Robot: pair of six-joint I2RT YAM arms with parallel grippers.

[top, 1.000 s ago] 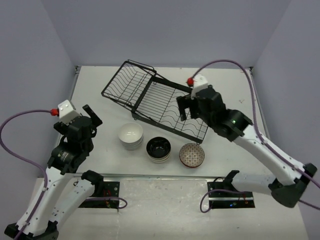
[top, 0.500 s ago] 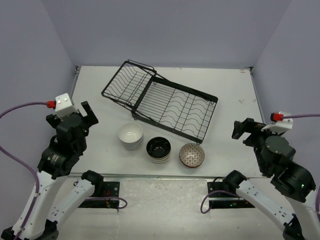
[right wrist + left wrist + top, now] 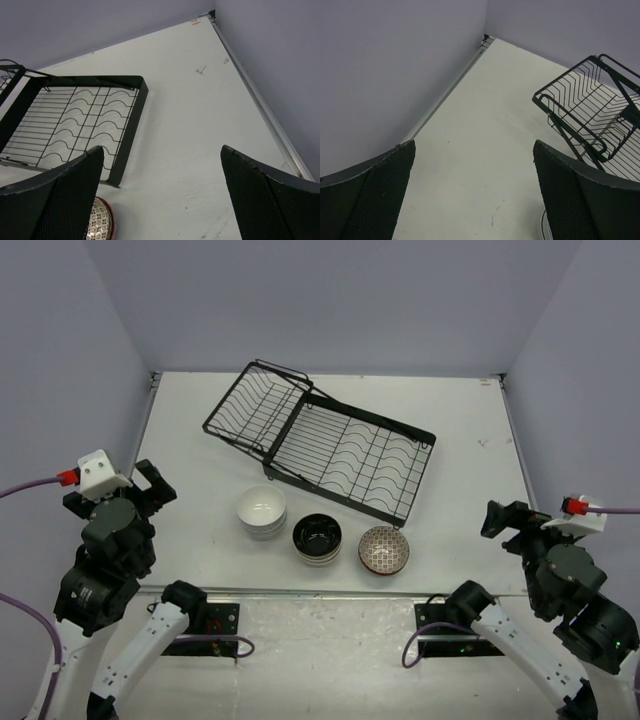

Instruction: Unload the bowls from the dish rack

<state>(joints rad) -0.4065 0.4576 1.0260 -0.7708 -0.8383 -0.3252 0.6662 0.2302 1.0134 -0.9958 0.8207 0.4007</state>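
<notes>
The black wire dish rack point(image 3: 320, 445) lies in the middle of the table with no bowls in it. It also shows in the left wrist view point(image 3: 590, 107) and the right wrist view point(image 3: 75, 120). Three stacks of bowls stand on the table in front of it: white point(image 3: 262, 510), black-inside point(image 3: 317, 537) and brown-patterned point(image 3: 384, 548). The patterned one's rim shows in the right wrist view point(image 3: 101, 221). My left gripper point(image 3: 150, 485) is open and empty at the table's left edge. My right gripper point(image 3: 503, 521) is open and empty at the near right.
Purple walls enclose the table on the left, back and right. A metal strip runs along the table's near edge point(image 3: 320, 591). Bare table point(image 3: 480, 440) lies right of the rack.
My right arm has swung from above the rack's right end back to the near right corner. My left arm has drawn back to the left and up.
</notes>
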